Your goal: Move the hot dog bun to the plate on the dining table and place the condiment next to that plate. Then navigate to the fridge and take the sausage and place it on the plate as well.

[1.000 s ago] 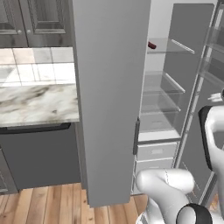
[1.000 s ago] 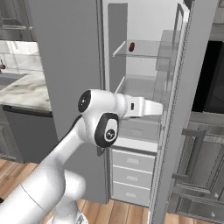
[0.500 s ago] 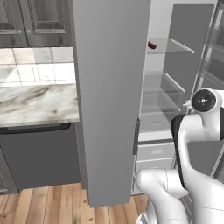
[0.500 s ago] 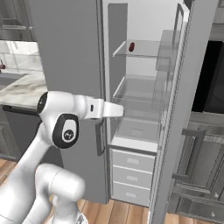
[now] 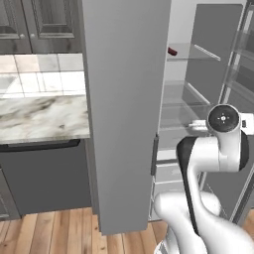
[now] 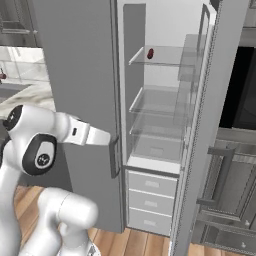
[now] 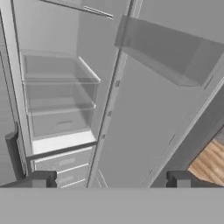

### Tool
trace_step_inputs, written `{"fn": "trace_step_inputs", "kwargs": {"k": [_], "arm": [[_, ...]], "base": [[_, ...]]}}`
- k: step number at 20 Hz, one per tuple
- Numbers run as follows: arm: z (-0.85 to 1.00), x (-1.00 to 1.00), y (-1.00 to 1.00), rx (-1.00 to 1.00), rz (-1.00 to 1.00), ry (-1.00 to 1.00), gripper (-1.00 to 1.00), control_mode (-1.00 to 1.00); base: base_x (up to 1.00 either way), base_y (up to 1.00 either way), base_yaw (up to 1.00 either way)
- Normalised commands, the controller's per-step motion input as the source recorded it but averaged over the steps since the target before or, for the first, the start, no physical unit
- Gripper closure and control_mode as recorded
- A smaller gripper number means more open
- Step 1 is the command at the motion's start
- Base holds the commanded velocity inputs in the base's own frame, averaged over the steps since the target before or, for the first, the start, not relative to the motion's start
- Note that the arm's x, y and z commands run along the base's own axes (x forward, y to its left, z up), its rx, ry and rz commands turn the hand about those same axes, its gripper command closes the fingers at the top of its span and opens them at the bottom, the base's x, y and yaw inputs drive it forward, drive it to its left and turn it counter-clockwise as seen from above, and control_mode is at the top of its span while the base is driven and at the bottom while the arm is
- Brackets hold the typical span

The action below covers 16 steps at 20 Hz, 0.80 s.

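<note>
The pale grey fridge (image 6: 165, 22) stands with only its right door swung open, its glass shelves bare except for one item. The small reddish-brown sausage (image 5: 172, 51) lies on the top glass shelf (image 6: 150, 53), near the back. My gripper (image 7: 110, 181) is open with nothing between its dark fingertips (image 7: 39, 179). It points into the lower part of the fridge, well below the sausage's shelf. The white arm (image 5: 221, 144) is folded in front of the fridge opening. The bun, plate, condiment and dining table are out of view.
The closed left fridge door (image 5: 124, 99) stands between the fridge opening and a marble counter (image 5: 39, 116). The right door (image 6: 215, 125) carries a clear bin (image 7: 166, 52). White drawers (image 6: 150, 195) fill the fridge bottom. A dark wall oven (image 6: 240, 90) is at the right.
The arm has drawn back from the fridge shelves toward the base, its elbow swinging left in the right base view and rising into the left base view. The sausage has not moved.
</note>
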Motion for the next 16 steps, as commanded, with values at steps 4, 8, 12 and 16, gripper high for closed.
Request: {"fn": "trace_step_inputs", "kwargs": {"k": [4,8,12,16], "arm": [[0.16,-0.74,0.0,0.32,0.27,0.02,-1.0,-1.0],[0.07,-0.61,0.01,0.27,0.3,0.02,-1.0,-1.0],[0.0,-0.23,0.42,0.06,0.24,0.13,-1.0,-1.0],[-0.04,0.0,0.3,-0.03,0.14,0.11,-1.0,-1.0]], "base": [[0.0,0.0,0.0],[0.0,0.0,0.0],[0.0,0.0,0.0],[0.0,0.0,0.0]]}}
